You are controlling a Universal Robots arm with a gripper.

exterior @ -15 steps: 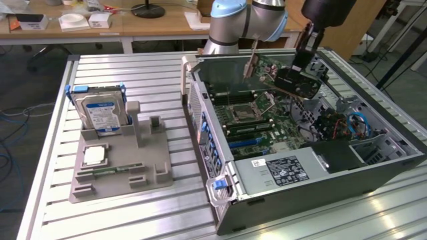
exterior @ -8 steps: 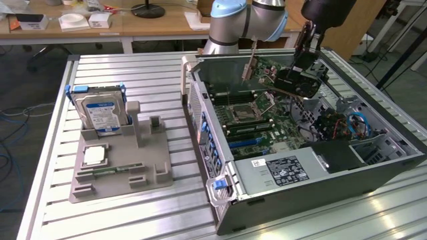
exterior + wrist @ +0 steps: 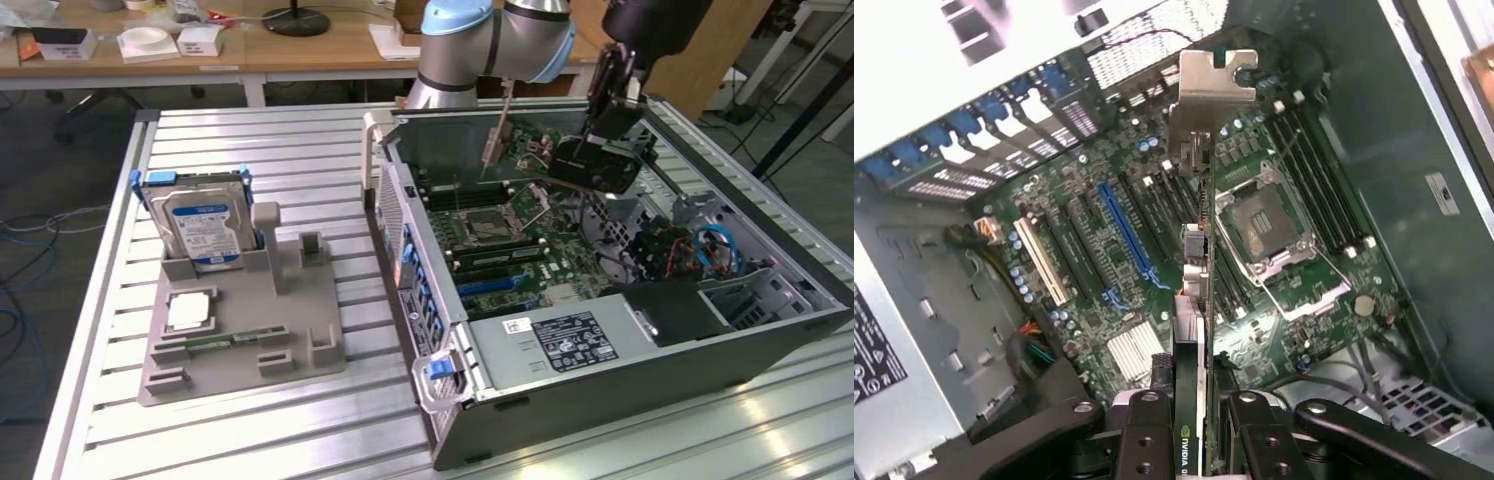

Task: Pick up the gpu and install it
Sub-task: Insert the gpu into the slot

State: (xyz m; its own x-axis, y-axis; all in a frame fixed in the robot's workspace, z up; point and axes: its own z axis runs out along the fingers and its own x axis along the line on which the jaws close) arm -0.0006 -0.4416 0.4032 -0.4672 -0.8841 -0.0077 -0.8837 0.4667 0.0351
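I hold the gpu (image 3: 595, 166) pinched in my jaws over the motherboard (image 3: 534, 245) inside the open case (image 3: 747, 352), mid-install; I judge seating needs its edge squared to a slot (image 3: 1126, 235).

On the table (image 3: 267, 130) a holder (image 3: 240, 375) sits at the exterior view's left, with the open computer case (image 3: 641, 400) just beside it at the right. The hard drive (image 3: 203, 228) stands upright in the holder's far slot. Nearer lie a chip (image 3: 191, 312) and a memory stick (image 3: 220, 340). The gpu (image 3: 594, 165) hangs in the gripper (image 3: 607, 115) — above the motherboard (image 3: 521, 250), at the case's far end.
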